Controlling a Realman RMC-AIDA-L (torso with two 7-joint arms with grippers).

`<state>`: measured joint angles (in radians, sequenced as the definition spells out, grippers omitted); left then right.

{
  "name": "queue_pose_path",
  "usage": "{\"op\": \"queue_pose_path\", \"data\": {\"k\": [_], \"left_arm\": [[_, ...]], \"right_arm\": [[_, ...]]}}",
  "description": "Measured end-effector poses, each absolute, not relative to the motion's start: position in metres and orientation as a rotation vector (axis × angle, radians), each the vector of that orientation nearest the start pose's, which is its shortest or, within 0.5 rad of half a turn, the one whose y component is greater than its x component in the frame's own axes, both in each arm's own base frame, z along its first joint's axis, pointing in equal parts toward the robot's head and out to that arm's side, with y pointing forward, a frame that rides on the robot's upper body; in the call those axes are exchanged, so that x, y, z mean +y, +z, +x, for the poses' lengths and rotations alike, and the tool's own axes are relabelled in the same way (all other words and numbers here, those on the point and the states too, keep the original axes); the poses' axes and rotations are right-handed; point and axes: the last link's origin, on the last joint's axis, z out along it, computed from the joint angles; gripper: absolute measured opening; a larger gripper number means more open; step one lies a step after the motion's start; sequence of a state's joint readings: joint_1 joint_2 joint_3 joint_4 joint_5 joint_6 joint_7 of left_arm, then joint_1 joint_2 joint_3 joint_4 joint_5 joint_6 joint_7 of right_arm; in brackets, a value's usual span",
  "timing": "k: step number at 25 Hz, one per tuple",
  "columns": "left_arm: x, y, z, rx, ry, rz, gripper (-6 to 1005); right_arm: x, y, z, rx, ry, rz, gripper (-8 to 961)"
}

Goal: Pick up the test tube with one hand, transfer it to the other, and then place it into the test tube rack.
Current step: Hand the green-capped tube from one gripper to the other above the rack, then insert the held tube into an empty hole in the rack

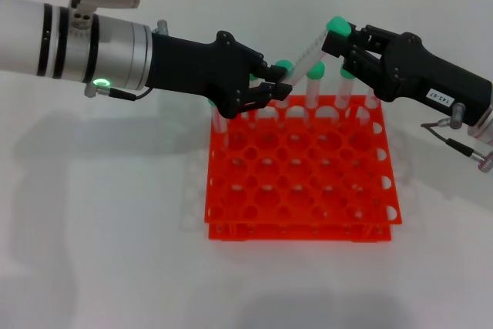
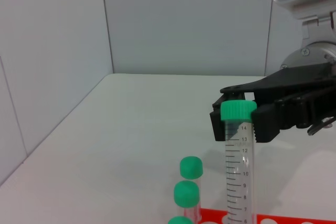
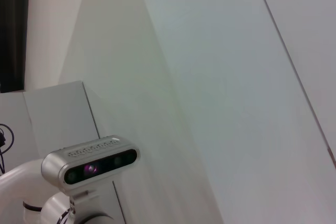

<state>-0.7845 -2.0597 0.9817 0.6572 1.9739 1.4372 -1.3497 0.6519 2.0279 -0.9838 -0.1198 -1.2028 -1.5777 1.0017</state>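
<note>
The slender clear plastic test tube with a green screw cap hangs tilted in the air above the back edge of the bright orange-red square test tube rack, held between both arms. Its capped upper end sits in the black right gripper bearing a small white label, whose fingers pinch the tube just under the cap; the left wrist view shows them closed on either side of the cap. The tube's lower end lies between the fingers of the unlabelled black left gripper, on its silver arm with black bands; these fingers clamp the tube too. Other green-capped tubes stand upright in the rack's back row. The rack rests on a white table.
</note>
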Motion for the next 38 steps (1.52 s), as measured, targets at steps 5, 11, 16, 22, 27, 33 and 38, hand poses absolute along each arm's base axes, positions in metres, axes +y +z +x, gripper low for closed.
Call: {"op": "queue_pose_path", "data": {"k": [5, 11, 16, 22, 27, 33, 38], "left_arm": [[0.383, -0.031, -0.169, -0.104, -0.466, -2.969, 138], [0.377, -0.032, -0.166, -0.100, -0.506, -2.993, 137], [0.375, -0.031, -0.163, -0.155, -0.525, -3.007, 136], [0.374, -0.030, -0.167, -0.228, -0.528, -3.001, 252], [0.375, -0.019, -0.168, -0.292, -0.497, -2.975, 424], [0.370, 0.009, -0.163, -0.345, -0.439, -2.903, 691], [0.361, 0.034, -0.161, -0.448, -0.434, -2.840, 775]], "right_arm": [[0.340, -0.024, 0.218, 0.552, 1.347, -2.401, 254], [0.338, -0.023, 0.220, 0.556, 1.345, -2.397, 255], [0.337, -0.022, 0.220, 0.548, 1.355, -2.400, 256], [0.336, -0.023, 0.219, 0.543, 1.361, -2.407, 257], [0.334, -0.024, 0.219, 0.541, 1.358, -2.420, 259], [0.331, -0.023, 0.223, 0.535, 1.347, -2.430, 260], [0.329, -0.020, 0.229, 0.536, 1.330, -2.419, 261]]}}
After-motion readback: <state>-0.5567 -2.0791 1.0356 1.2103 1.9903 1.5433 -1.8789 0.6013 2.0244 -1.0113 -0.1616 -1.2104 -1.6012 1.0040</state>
